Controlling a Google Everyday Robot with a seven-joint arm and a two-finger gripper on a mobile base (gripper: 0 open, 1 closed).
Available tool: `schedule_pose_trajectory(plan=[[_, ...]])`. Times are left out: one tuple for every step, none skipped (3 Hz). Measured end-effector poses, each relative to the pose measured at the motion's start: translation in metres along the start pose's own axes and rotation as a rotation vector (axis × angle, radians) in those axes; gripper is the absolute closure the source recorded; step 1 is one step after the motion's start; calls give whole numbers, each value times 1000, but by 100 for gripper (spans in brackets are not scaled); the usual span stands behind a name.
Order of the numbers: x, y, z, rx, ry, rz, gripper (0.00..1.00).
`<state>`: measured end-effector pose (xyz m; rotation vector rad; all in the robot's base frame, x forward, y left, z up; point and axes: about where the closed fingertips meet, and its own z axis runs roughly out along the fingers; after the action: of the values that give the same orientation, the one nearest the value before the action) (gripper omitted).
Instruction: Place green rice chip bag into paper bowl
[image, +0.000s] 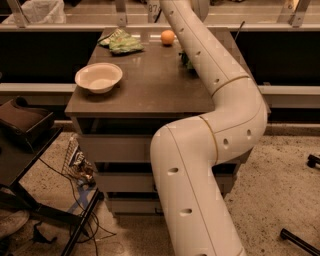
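The paper bowl (98, 77) is cream-white and stands empty at the left front of the brown table (145, 87). The green rice chip bag (184, 59) lies at the table's right side; only a dark green sliver shows beside my white arm (215, 75), which covers the rest. The arm rises from the bottom of the view, bends over the table's right edge and leaves through the top edge. My gripper is out of view behind the arm.
A smaller pale green mottled bag (121, 42) lies at the table's back left, an orange (168, 37) at the back middle. A counter rail runs behind the table. A dark cart (22, 122) and cables stand on the floor at left.
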<state>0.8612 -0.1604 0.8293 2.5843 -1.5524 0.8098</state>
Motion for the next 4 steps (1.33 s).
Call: schedule_pose_trajectory(plan=[[0, -1, 3, 4, 1, -1, 48], [1, -1, 0, 4, 1, -1, 72], [1, -1, 0, 5, 1, -1, 100], [1, -2, 1, 7, 2, -1, 100]])
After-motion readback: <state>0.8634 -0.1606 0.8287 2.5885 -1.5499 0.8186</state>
